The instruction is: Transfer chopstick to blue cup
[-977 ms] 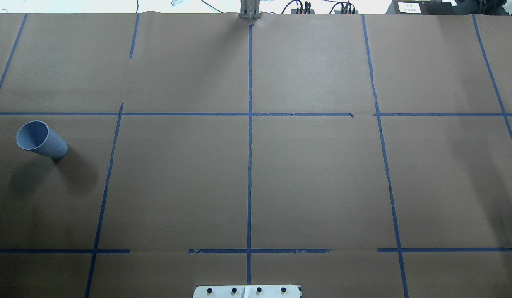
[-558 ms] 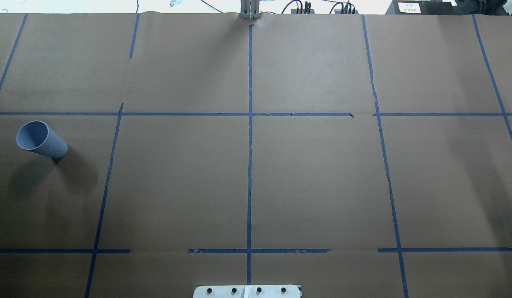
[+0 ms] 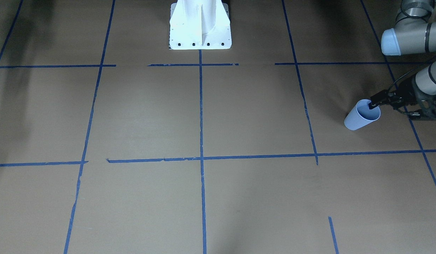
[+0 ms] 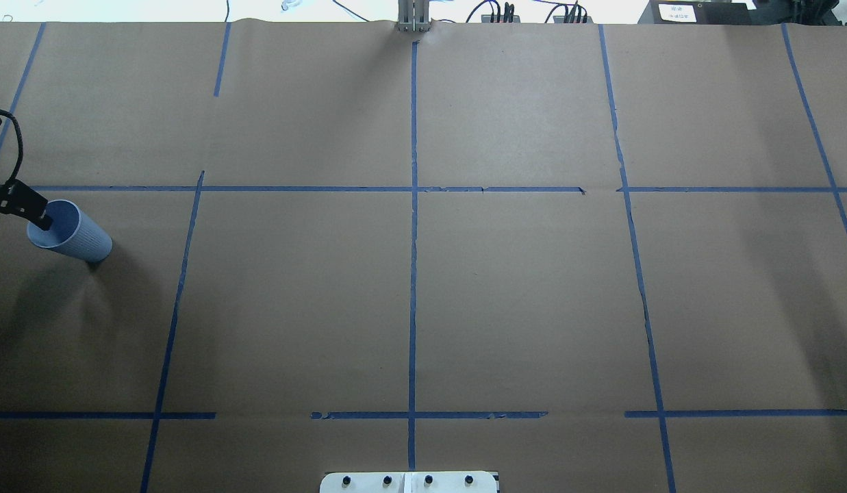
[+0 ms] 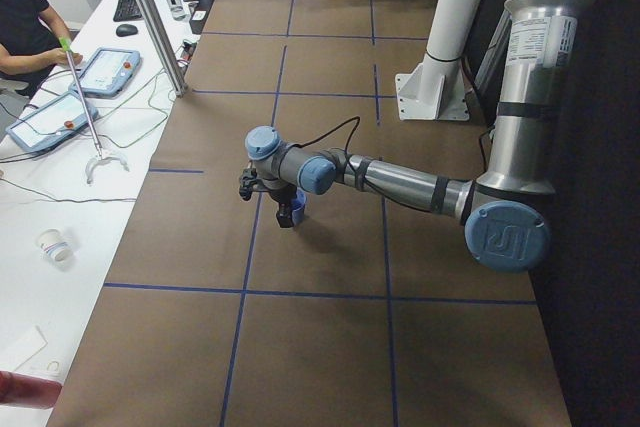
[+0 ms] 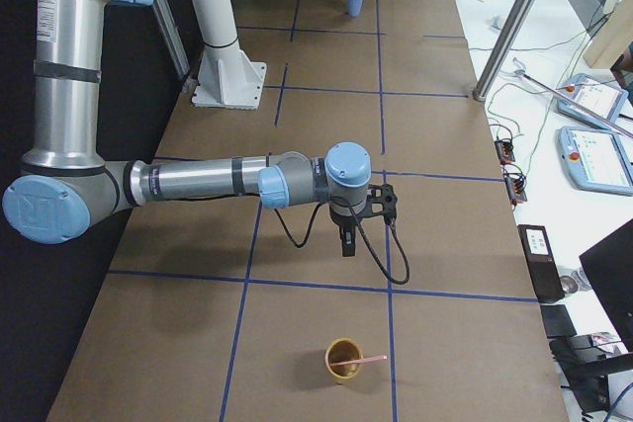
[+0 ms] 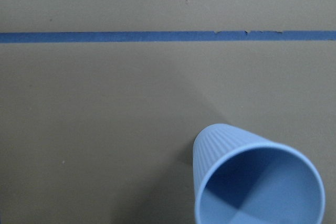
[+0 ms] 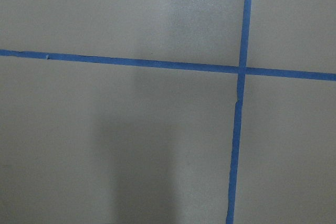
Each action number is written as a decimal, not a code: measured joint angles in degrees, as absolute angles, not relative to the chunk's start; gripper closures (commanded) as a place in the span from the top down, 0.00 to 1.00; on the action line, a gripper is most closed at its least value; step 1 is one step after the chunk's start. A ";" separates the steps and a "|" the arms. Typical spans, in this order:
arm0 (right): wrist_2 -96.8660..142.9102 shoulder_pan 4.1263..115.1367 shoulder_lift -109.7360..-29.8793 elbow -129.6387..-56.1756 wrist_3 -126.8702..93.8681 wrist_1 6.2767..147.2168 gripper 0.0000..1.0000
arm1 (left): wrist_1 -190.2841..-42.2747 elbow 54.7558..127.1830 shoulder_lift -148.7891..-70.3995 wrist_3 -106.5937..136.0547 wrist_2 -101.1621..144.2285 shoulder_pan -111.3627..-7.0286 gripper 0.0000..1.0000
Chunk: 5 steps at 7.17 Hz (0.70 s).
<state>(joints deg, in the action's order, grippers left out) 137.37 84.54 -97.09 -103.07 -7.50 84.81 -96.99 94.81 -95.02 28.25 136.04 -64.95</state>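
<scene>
Nearest, table's right end — pink chopstick (image 6: 370,359) leaning in small brown cup (image 6: 342,363), one end out past rim. Next: right gripper (image 6: 347,242), pointing down over brown paper (image 4: 519,294), apart from that cup; open. Far end — blue cup (image 4: 77,236), upright, empty; left gripper (image 4: 45,220) at its rim, grip state unclear.

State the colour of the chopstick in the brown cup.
Pink chopstick; clearest in exterior right view.
</scene>
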 measured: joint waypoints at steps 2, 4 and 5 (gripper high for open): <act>137.37 84.33 -97.05 -103.02 -7.47 84.81 1.00 | -97.03 93.00 -96.37 28.29 136.07 -64.30 0.00; 137.37 84.23 -96.94 -103.02 -7.49 84.80 1.00 | -97.03 92.90 -96.95 28.59 136.20 -63.74 0.00; 137.37 84.21 -96.90 -103.08 -7.53 84.76 1.00 | -97.03 93.29 -98.34 30.44 136.39 -63.55 0.00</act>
